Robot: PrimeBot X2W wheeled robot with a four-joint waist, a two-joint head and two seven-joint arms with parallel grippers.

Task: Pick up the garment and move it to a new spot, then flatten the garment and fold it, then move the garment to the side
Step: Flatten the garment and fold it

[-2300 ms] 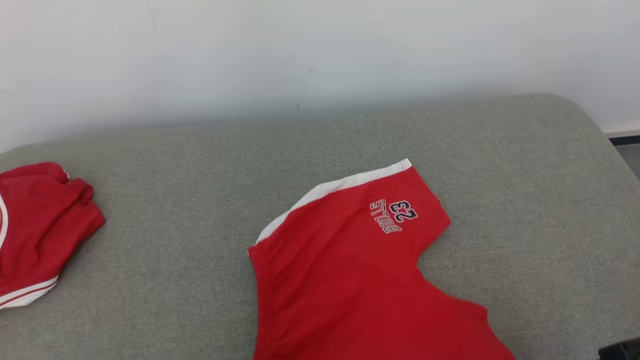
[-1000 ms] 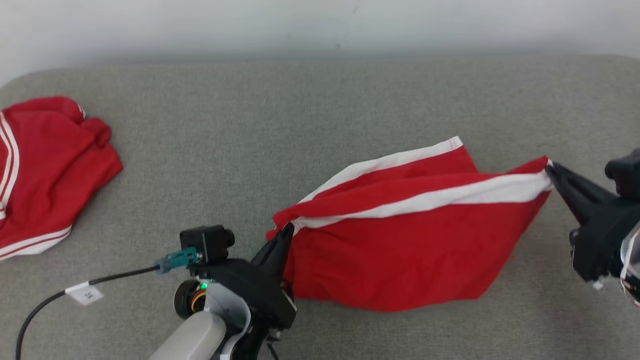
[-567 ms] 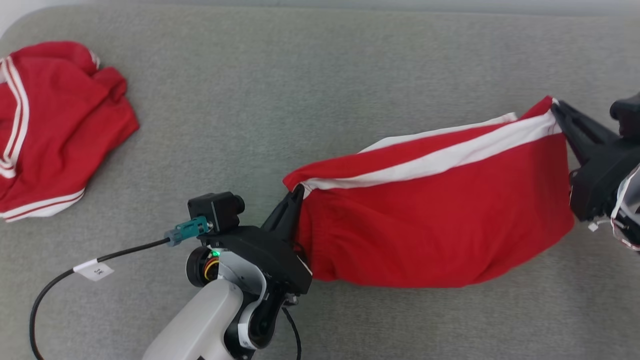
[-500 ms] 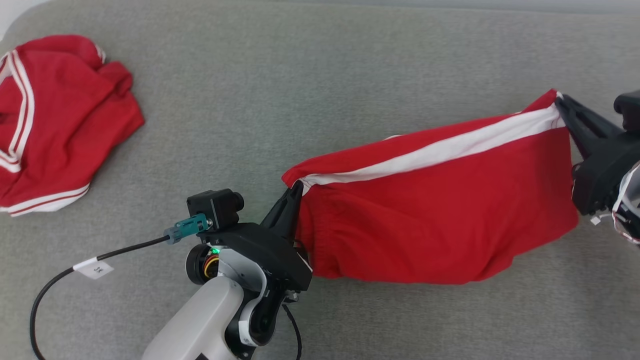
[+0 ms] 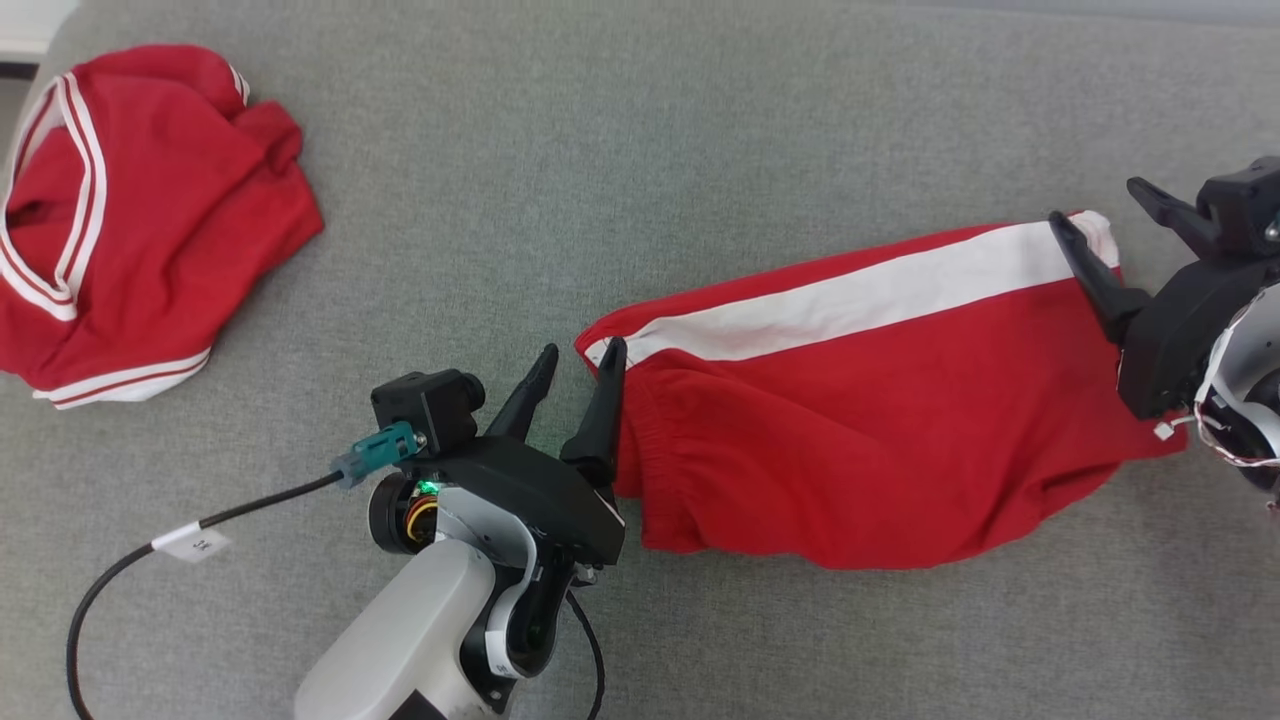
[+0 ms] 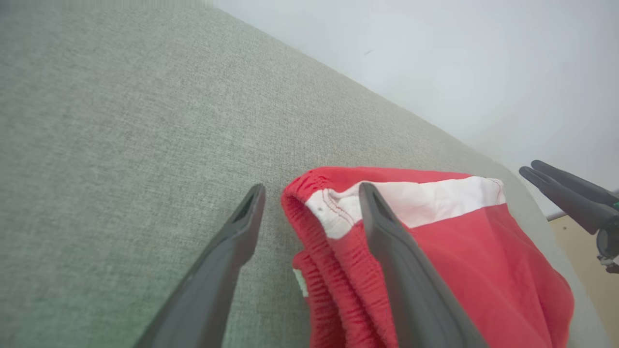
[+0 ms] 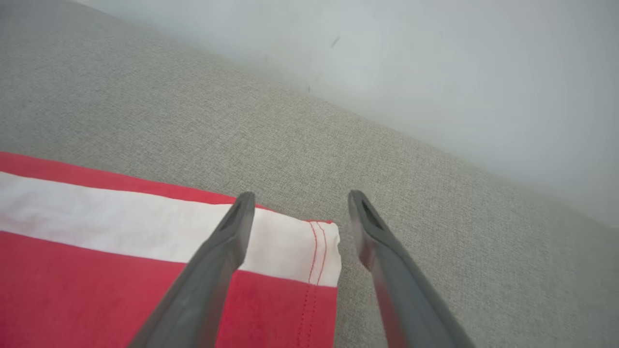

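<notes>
Far out to the left of the left gripper (image 5: 582,347) lies a second red garment (image 5: 150,210), a crumpled soft knit with narrow white piping. Its left side is cut off by the edge of the head view. Both pieces rest on a grey cushion (image 5: 600,150) of coarse woven cloth with a rounded edge. A black cable (image 5: 190,545) with a white tag and a teal plug curves in to the camera block just left of this gripper.

The left gripper's two tapered dark fingers are spread. The garment (image 5: 880,440) begins at their tips and stretches away to the right, as far as the right gripper (image 5: 1095,200). It is a long red jersey shape with a broad white stripe along its far edge. In the left wrist view, its gathered, ribbed elastic corner sits loose between the fingers, with the inner finger lying over the cloth.

The right gripper's fingers are also spread, straddling the stitched white-striped corner without pinching it. The garment lies flat but wrinkled along its near edge.

Its underside layers are hidden, and no print can be made out. The right arm is cut off by the frame edge.
</notes>
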